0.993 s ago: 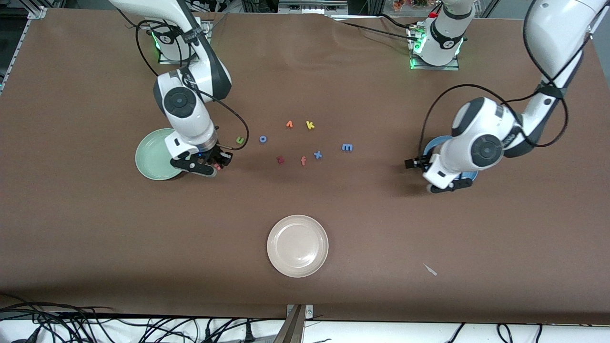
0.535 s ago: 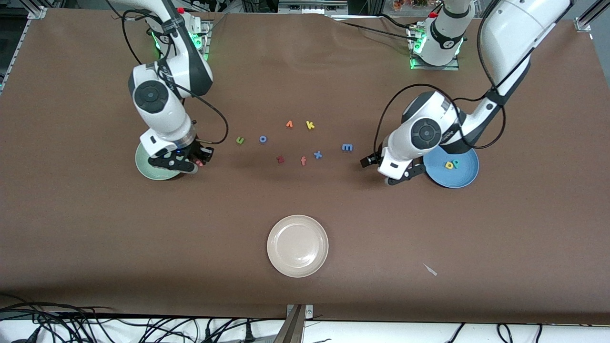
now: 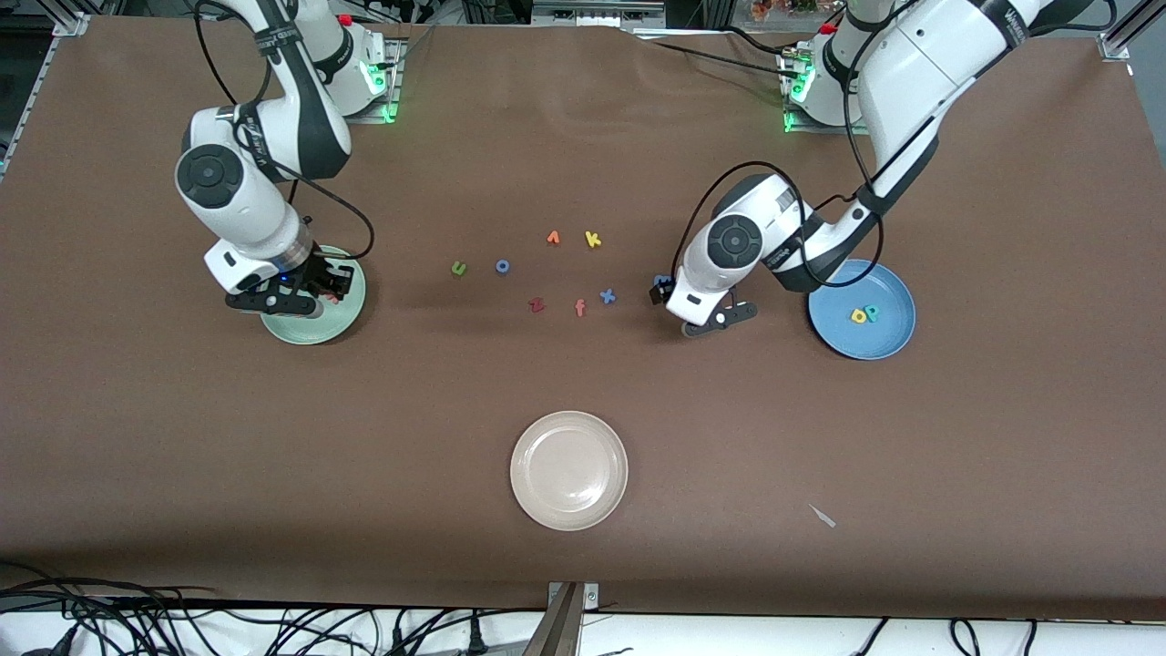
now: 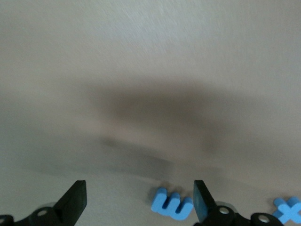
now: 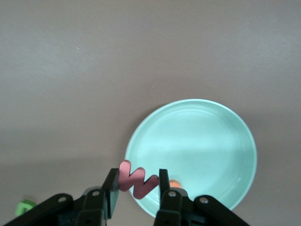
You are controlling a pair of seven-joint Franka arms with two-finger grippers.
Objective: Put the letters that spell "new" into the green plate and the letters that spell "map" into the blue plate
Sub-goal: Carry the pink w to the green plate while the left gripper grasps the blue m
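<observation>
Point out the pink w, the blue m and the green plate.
pink w [image 5: 138,182], right wrist view, its middle, between the right gripper's fingers.
blue m [image 4: 172,205], left wrist view, its middle.
green plate [image 5: 207,136], right wrist view, its bare floor.

Matt brown table covering [image 3: 583,383], glossy green plate [image 5: 211,141], matt foam pink w [image 5: 137,181]

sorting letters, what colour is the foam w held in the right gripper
Pinkish-red foam w, clearest in the right wrist view, over the pale mint-green plate.

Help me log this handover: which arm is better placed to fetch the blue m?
Left. The left gripper hangs open right over the blue m, while the right gripper is shut on the pink w above the green plate.
</observation>
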